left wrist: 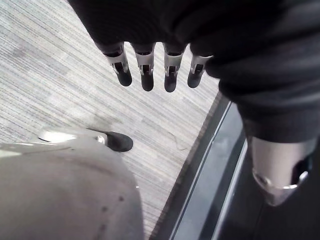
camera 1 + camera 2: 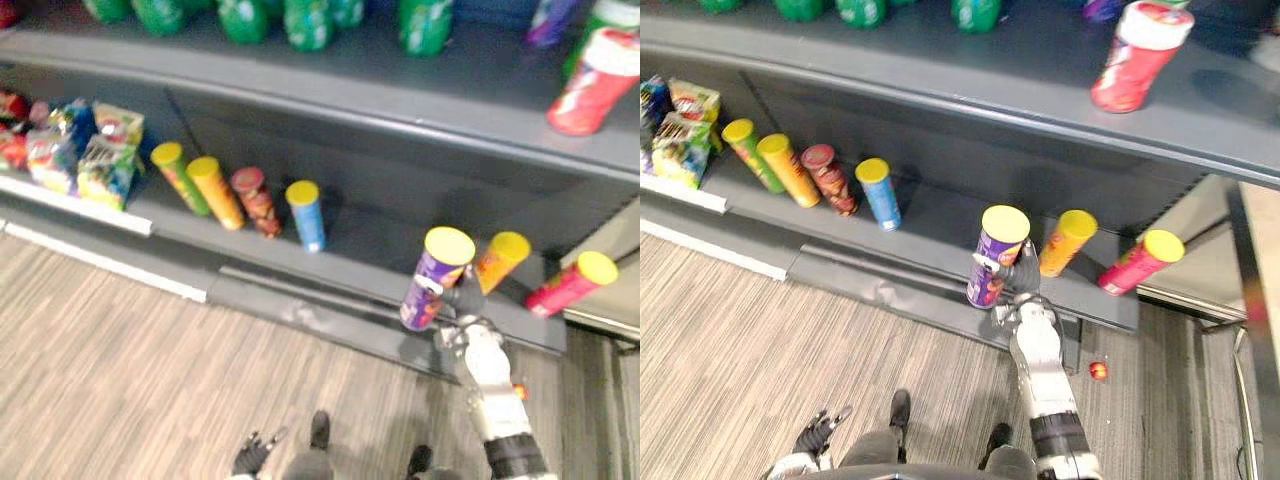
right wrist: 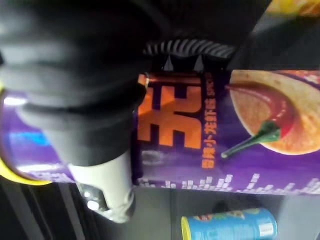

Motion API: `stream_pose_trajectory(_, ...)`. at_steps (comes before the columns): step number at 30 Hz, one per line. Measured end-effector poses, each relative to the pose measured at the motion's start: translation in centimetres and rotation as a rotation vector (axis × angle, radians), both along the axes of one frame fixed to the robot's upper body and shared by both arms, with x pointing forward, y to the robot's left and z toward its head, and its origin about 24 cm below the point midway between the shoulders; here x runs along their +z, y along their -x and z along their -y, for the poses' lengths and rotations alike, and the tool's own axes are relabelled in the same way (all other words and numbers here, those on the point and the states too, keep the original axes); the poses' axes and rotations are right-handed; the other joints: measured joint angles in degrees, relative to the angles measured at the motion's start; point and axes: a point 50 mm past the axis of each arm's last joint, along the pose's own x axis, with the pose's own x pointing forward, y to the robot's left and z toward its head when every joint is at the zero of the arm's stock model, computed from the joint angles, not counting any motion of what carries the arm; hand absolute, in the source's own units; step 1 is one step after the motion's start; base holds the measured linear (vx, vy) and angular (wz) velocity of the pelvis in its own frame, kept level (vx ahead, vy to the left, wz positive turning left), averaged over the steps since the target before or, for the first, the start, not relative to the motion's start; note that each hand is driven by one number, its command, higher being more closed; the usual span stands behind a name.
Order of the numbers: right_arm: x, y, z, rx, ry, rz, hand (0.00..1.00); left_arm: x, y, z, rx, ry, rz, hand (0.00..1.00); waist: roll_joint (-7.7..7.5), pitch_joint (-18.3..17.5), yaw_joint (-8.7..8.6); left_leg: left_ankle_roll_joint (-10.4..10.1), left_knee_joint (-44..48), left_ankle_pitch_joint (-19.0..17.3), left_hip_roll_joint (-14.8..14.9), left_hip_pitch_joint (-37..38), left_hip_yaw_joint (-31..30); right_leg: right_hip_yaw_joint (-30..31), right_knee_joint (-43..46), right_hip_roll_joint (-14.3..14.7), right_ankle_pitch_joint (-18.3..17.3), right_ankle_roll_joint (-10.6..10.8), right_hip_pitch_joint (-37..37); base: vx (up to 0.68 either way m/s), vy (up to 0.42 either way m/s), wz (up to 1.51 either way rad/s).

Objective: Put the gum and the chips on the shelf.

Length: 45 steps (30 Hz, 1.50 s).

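Purple chips can, yellow-lidded, is gripped in the robot's right hand, fingers and thumb wrapped round its side. It leans at the front edge of the lower shelf; whether its base rests there cannot be told. The step in hand looks like shelving the chips. The next move calls for setting the can upright in the bare gap between the blue can and the orange can, then loosening the fingers. That shelf also holds a pink can, three more cans and snack bags. The upper shelf holds a red can and green bottles. The left hand hangs low over the floor, fingers straight, empty.
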Motion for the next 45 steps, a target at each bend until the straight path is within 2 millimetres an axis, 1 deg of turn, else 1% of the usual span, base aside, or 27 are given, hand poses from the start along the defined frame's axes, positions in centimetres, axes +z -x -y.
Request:
stream_pose_trajectory(2, 1.8, -1.3, -0.6, -0.002, 0.021, 0.060, 1.00, 0.6, -1.3, 0.7, -0.029, 0.009, 0.059, 0.00, 0.87, 1.11, 0.48, 0.25, 0.00, 0.75, -0.41, -2.01, -1.43, -1.23, 1.23, -0.50, -0.07, -0.01, -1.65, -0.08, 0.024, 0.32)
stream_pose_trajectory(3, 2.9, -2.2, -1.0, 0.002, 0.020, 0.090, 1.00, 0.9, -2.0, 1.2, -0.029, 0.026, 0.096, 0.00, 1.28, 2.27, 1.07, 0.34, 0.00, 0.99, -0.60, -2.81, -1.57, -1.33, 2.18, -0.86, -0.10, -0.02, -2.78, -0.08, 0.029, 0.13)
stream_pose_trajectory(4, 3.4, -2.5, -1.1, -0.002, 0.019, 0.105, 1.00, 1.2, -2.5, 1.5, -0.037, 0.030, 0.114, 0.00, 1.47, 2.91, 1.41, 0.36, 0.00, 1.01, -0.69, -3.09, -1.66, -1.35, 2.52, -1.00, -0.10, -0.02, -3.13, -0.09, 0.033, 0.14)
stream_pose_trajectory(6, 4.8, -3.6, -1.3, -0.034, 0.030, 0.139, 1.00, 2.1, -4.0, 2.2, -0.037, 0.056, 0.190, 0.00, 1.89, 4.70, 2.00, 0.42, 0.00, 1.63, -1.27, -4.80, -2.86, -2.17, 4.21, -1.89, -0.34, 0.03, -4.90, -0.07, 0.030, 0.21)
stream_pose_trajectory(8, 5.5, -4.1, -1.1, -0.061, 0.041, 0.156, 1.00, 2.7, -4.9, 2.6, -0.041, 0.073, 0.234, 0.00, 2.09, 5.48, 2.94, 0.83, 0.00, 2.14, -1.57, -5.84, -2.99, -2.25, 5.22, -2.44, -0.42, 0.07, -6.25, -0.06, 0.028, 0.12)
stream_pose_trajectory(9, 6.2, -4.6, -1.0, -0.083, 0.045, 0.167, 1.00, 3.3, -5.6, 2.9, -0.044, 0.085, 0.274, 0.00, 2.32, 6.43, 2.99, 0.94, 0.00, 2.51, -1.99, -6.38, -3.44, -2.48, 6.13, -2.98, -0.64, 0.22, -6.93, -0.06, 0.031, 0.24)
stream_pose_trajectory(10, 6.8, -5.2, -0.6, -0.120, 0.066, 0.173, 1.00, 3.9, -6.2, 3.2, -0.048, 0.101, 0.313, 0.00, 2.79, 7.43, 2.91, 1.00, 0.00, 2.84, -2.52, -6.83, -4.29, -3.28, 7.00, -3.71, -0.96, 0.40, -7.22, -0.05, 0.027, 0.28)
stream_pose_trajectory(11, 7.2, -5.5, -0.4, -0.134, 0.064, 0.176, 1.00, 4.2, -6.6, 3.4, -0.055, 0.106, 0.336, 0.00, 2.94, 7.93, 2.92, 1.13, 0.00, 3.00, -2.71, -7.05, -4.38, -3.47, 7.60, -4.06, -1.14, 0.44, -7.59, -0.06, 0.027, 0.23)
stream_pose_trajectory(13, 8.6, -6.5, 0.2, -0.203, 0.076, 0.199, 1.00, 5.2, -7.4, 3.9, -0.071, 0.120, 0.396, 0.00, 3.36, 9.23, 3.25, 1.51, 0.00, 3.50, -3.11, -8.26, -4.54, -3.57, 8.94, -4.74, -1.39, 0.44, -9.20, -0.05, 0.017, 0.08)
stream_pose_trajectory(14, 9.8, -7.1, 0.7, -0.238, 0.060, 0.221, 1.00, 5.8, -7.9, 4.2, -0.072, 0.136, 0.428, 0.00, 3.73, 10.30, 3.37, 1.52, 0.01, 3.76, -3.33, -8.92, -4.53, -3.53, 9.68, -5.19, -1.47, 0.45, -10.12, -0.03, 0.003, 0.05)
stream_pose_trajectory(15, 10.0, -7.2, 0.8, -0.248, 0.059, 0.224, 1.00, 5.9, -7.9, 4.3, -0.074, 0.138, 0.433, 0.00, 3.81, 10.40, 3.40, 1.58, 0.01, 3.83, -3.38, -9.10, -4.54, -3.53, 9.83, -5.26, -1.48, 0.44, -10.37, -0.04, -0.006, 0.01)
stream_pose_trajectory(17, 11.9, -7.9, 2.0, -0.331, 0.069, 0.257, 1.00, 6.8, -8.7, 4.7, -0.094, 0.149, 0.484, 0.00, 4.56, 11.78, 3.83, 1.90, 0.01, 4.29, -3.50, -9.95, -4.51, -3.51, 10.49, -5.58, -1.51, 0.40, -11.47, 0.00, 0.000, 0.00)
stream_pose_trajectory(18, 12.3, -8.0, 2.3, -0.350, 0.069, 0.264, 1.00, 7.0, -8.8, 4.8, -0.101, 0.150, 0.496, 0.00, 4.74, 12.00, 4.19, 2.02, 0.02, 4.40, -3.52, -10.18, -4.42, -3.44, 10.81, -5.69, -1.55, 0.37, -11.88, 0.00, 0.000, 0.00)
stream_pose_trajectory(19, 13.1, -8.3, 3.1, -0.391, 0.067, 0.273, 1.00, 7.4, -9.2, 5.1, -0.113, 0.154, 0.517, 0.00, 5.12, 12.47, 4.42, 2.05, 0.02, 4.56, -3.59, -10.55, -4.43, -3.40, 11.30, -5.86, -1.68, 0.34, -12.43, -0.02, -0.047, 0.02)
stream_pose_trajectory(20, 14.4, -8.8, 3.9, -0.442, 0.080, 0.292, 1.00, 8.0, -9.6, 5.4, -0.127, 0.158, 0.553, 0.00, 5.74, 13.61, 4.42, 2.24, 0.02, 4.98, -3.74, -10.94, -4.58, -3.44, 12.23, -6.22, -2.03, 0.33, -13.09, -0.03, -0.059, 0.04)
stream_pose_trajectory(21, 15.2, -8.9, 4.5, -0.472, 0.074, 0.304, 1.00, 8.4, -9.9, 5.7, -0.125, 0.172, 0.572, 0.00, 6.10, 13.99, 4.47, 2.13, 0.02, 5.04, -3.78, -11.57, -4.62, -3.43, 12.81, -6.39, -2.23, 0.22, -13.93, -0.04, -0.062, 0.06)
stream_pose_trajectory(24, 16.9, -9.2, 5.5, -0.528, 0.075, 0.333, 1.00, 8.8, -10.3, 6.0, -0.126, 0.190, 0.598, 0.00, 7.13, 14.86, 4.51, 2.04, 0.02, 5.36, -3.83, -13.13, -4.81, -3.43, 13.97, -6.68, -2.51, 0.01, -15.92, -0.03, -0.056, 0.02)
stream_pose_trajectory(28, 18.3, -9.2, 6.1, -0.564, 0.065, 0.363, 1.00, 9.2, -10.8, 6.1, -0.130, 0.187, 0.614, 0.00, 7.94, 15.66, 4.51, 2.30, 0.02, 5.86, -3.77, -14.86, -4.80, -3.26, 14.97, -6.84, -2.78, -0.20, -18.14, -0.02, -0.053, -0.02)
stream_pose_trajectory(32, 18.6, -9.3, 6.9, -0.601, 0.040, 0.356, 1.00, 9.3, -11.0, 6.1, -0.124, 0.182, 0.618, 0.00, 8.43, 15.92, 5.20, 2.42, 0.03, 6.18, -3.77, -15.69, -4.11, -2.18, 15.74, -7.02, -2.82, -0.28, -19.95, 0.00, -0.060, -0.09)
stream_pose_trajectory(35, 18.8, -9.2, 7.3, -0.623, 0.037, 0.364, 1.00, 9.4, -11.1, 6.2, -0.111, 0.195, 0.621, 0.00, 9.10, 16.23, 5.74, 2.39, 0.03, 6.20, -3.77, -16.10, -4.04, -1.83, 16.09, -7.08, -2.88, -0.37, -20.66, -0.01, -0.055, -0.05)
stream_pose_trajectory(39, 19.4, -9.1, 7.3, -0.626, 0.031, 0.378, 1.00, 9.6, -11.4, 6.2, -0.100, 0.205, 0.633, 0.00, 9.55, 16.43, 5.77, 2.23, 0.02, 6.29, -3.76, -17.26, -4.13, -1.86, 17.01, -7.27, -3.17, -0.64, -22.08, -0.02, -0.054, 0.01)
stream_pose_trajectory(40, 19.7, -9.1, 7.2, -0.627, 0.024, 0.388, 1.00, 9.6, -11.4, 6.2, -0.099, 0.204, 0.636, 0.00, 9.56, 16.43, 5.81, 2.14, 0.03, 6.35, -3.75, -17.80, -4.12, -1.81, 17.46, -7.39, -3.24, -0.75, -22.82, -0.02, -0.049, 0.04)
stream_pose_trajectory(41, 20.3, -9.1, 7.3, -0.633, 0.013, 0.403, 1.00, 9.7, -11.5, 6.3, -0.103, 0.204, 0.639, 0.00, 9.99, 16.69, 5.82, 2.02, 0.02, 6.46, -3.83, -18.04, -4.21, -1.87, 17.82, -7.54, -3.43, -0.70, -23.07, -0.03, -0.059, 0.04)
stream_pose_trajectory(43, 20.8, -9.0, 7.6, -0.646, -0.002, 0.414, 1.00, 9.9, -11.7, 6.6, -0.115, 0.207, 0.646, 0.00, 10.44, 16.89, 6.08, 1.99, 0.02, 6.49, -3.90, -18.11, -4.19, -1.85, 18.25, -7.73, -3.57, -0.77, -23.36, -0.02, -0.049, 0.03)
stream_pose_trajectory(45, 21.8, -9.0, 7.4, -0.652, -0.019, 0.436, 1.00, 10.0, -11.8, 6.7, -0.117, 0.208, 0.653, 0.00, 10.64, 16.95, 6.03, 1.98, 0.02, 6.73, -4.06, -19.08, -4.26, -1.77, 19.13, -8.04, -3.87, -0.81, -24.68, -0.02, -0.049, 0.02)
